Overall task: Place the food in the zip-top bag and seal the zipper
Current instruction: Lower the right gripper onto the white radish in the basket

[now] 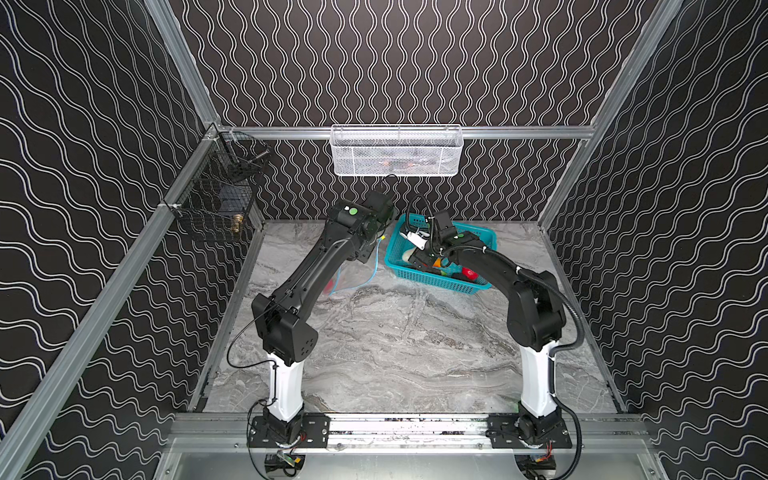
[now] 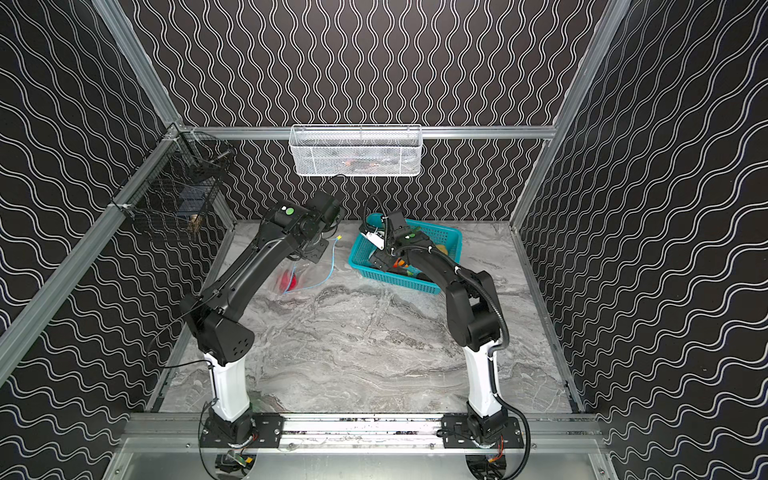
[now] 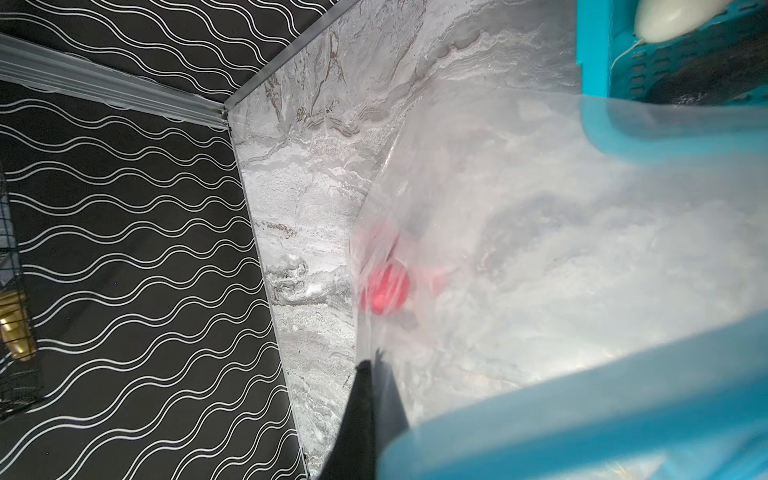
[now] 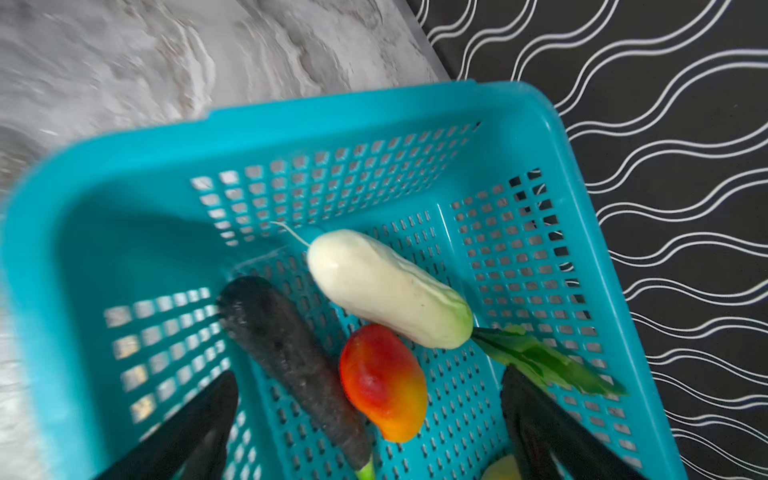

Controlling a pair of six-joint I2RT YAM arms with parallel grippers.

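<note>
Fingers (image 4: 199,424) of my right gripper (image 4: 370,378) stood spread over the mango (image 4: 384,382); left gripper (image 3: 370,370) pinched the zip-top bag (image 3: 540,249). Should straddle its narrow width.

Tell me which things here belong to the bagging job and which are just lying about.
Job: bag, zipper, red fruit in the bag, radish, dark carrot, mango, teal basket holding those three, left gripper shut on bag, right gripper open above them.

Lying about: white mesh basket, black wire basket, both hung on the frame.
</note>
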